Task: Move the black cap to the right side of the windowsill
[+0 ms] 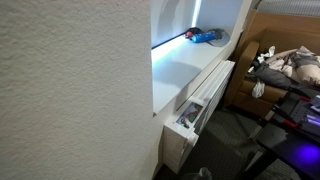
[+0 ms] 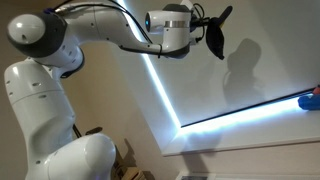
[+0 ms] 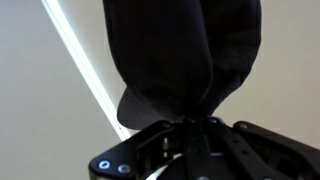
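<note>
My gripper (image 2: pixel 207 24) is shut on the black cap (image 2: pixel 216 38), which hangs from the fingers high in the air in front of the wall. In the wrist view the cap (image 3: pixel 185 55) fills the upper middle, pinched between the jaws (image 3: pixel 192 122). The white windowsill (image 1: pixel 185 75) runs as a long ledge with a bluish glowing strip along its back edge; the same strip shows in an exterior view (image 2: pixel 240 112). The gripper is out of view in the exterior view with the radiator.
A blue rounded item with a red bit (image 1: pixel 205 37) lies at the far end of the sill, and its edge shows in an exterior view (image 2: pixel 312 99). A white slatted radiator unit (image 1: pixel 200 100) sits below the sill. A brown couch with clutter (image 1: pixel 275 65) stands beyond.
</note>
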